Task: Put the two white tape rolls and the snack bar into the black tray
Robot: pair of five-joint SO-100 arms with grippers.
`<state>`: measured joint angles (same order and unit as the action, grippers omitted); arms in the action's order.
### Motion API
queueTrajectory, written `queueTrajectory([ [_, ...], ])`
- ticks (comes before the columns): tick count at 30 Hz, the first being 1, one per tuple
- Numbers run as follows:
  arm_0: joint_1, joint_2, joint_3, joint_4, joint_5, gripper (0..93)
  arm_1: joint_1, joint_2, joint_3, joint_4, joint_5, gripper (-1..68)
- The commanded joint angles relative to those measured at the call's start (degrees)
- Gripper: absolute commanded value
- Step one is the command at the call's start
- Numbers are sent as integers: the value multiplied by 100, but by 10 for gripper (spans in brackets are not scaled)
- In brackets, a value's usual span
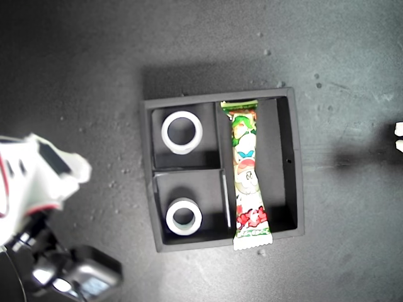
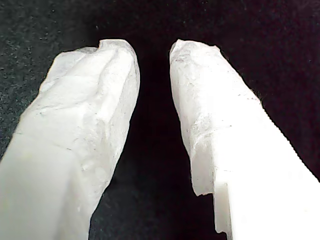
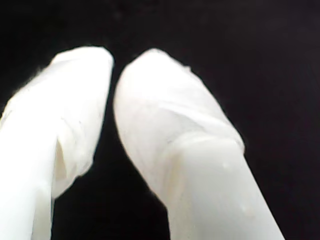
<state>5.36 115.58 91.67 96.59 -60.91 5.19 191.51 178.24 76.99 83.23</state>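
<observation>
The black tray (image 1: 298, 189) lies in the middle of the exterior view. One white tape roll (image 1: 165, 133) rests in its upper small compartment, and the other white tape roll (image 1: 170, 218) in the lower one. The snack bar (image 1: 247, 170) lies in the long compartment, its lower crimped end resting over the tray's wall. My first gripper (image 2: 152, 50) is open a little over dark surface, with nothing between its fingers. My second gripper (image 3: 114, 65) is shut on nothing, its tips almost touching. Neither wrist view shows the tray.
A white gripper (image 1: 38, 176) with a dark wrist camera is at the exterior view's lower left, apart from the tray. Two white fingertips (image 1: 398, 129) poke in at the exterior view's right edge. The dark table (image 1: 94, 75) carries small crumbs.
</observation>
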Motion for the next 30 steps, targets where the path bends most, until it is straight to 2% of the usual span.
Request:
queueTrajectory([
  [1, -343, 1160, 1854, -633, -114, 0, 97, 44, 70, -18, -26, 44],
  [6, -800, 2312, 3797, -1608, -141, 0, 193, 44, 70, -18, -26, 44],
  [11, -1090, 4395, 5845, -2733, -132, 0, 281, 44, 70, -18, -26, 44],
  [18, -1187, 7699, 7532, -2241, -237, 0, 281, 44, 70, -18, -26, 44],
  [26, -1125, 7840, 7972, -2109, -378, 0, 281, 44, 70, -18, -35, 44],
  [30, -1143, 7840, 8438, -2417, -448, 0, 281, 44, 70, -18, -35, 44],
])
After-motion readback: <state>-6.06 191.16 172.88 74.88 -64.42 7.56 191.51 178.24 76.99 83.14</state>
